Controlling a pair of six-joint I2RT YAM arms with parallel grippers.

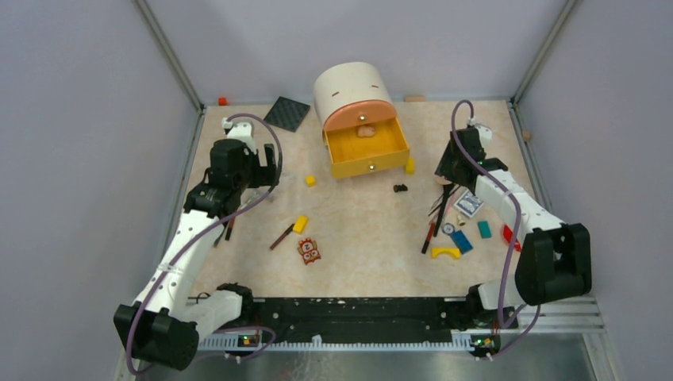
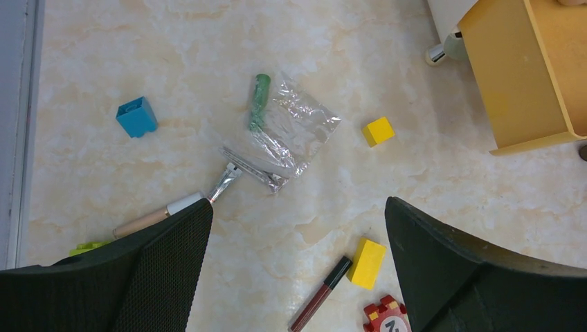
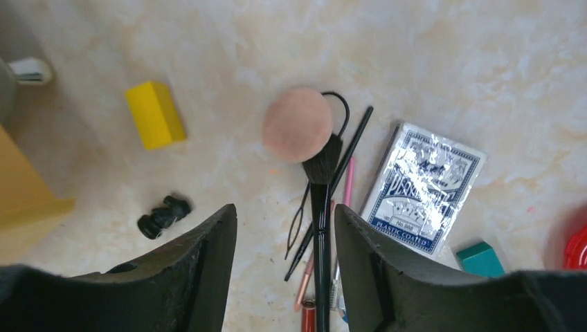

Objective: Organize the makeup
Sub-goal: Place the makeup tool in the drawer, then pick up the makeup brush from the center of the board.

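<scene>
Lying scattered over the marbled table point(image 1: 357, 238), the makeup falls into two loose groups, each mixed with toys.

Below the left gripper point(image 2: 297, 204), a short green tube point(image 2: 259, 102) rests against a crumpled clear wrapper point(image 2: 296, 124). A silver-collared brush with a tan handle point(image 2: 173, 207) runs from the wrapper's corner to pass under one black finger point(image 2: 149, 277). A blue block point(image 2: 136, 116) sits apart toward the table edge. A yellow cube point(image 2: 378, 131) lies between the wrapper and the open yellow drawer point(image 2: 519, 83). Closer to the camera, a dark red pencil point(image 2: 320, 294) touches a yellow block point(image 2: 366, 263), and the orange owl tile point(image 2: 385, 318) is just beside them. The left gripper is spread wide and grasps nothing — the table surface shows between its fingers.

On the other side, the right gripper point(image 3: 284, 211) hangs over a bundle of sticks. A black makeup brush point(image 3: 322, 200) lies there with its bristles overlapping a round peach puff point(image 3: 297, 124), next to a thin black stick point(image 3: 358, 135) and a pink pencil point(image 3: 348, 183). A wrapped deck of cards point(image 3: 422, 187) lies just beside the bundle, with a teal block point(image 3: 481, 259) past it. On the drawer side sit a yellow brick point(image 3: 155, 114) and a small black lump point(image 3: 164, 216).

The right gripper's jaws stand partly apart with the brush handle well below them, the gap wider than the handle. The handle lies on the table, clear of both fingers. The brush is not clamped.
</scene>
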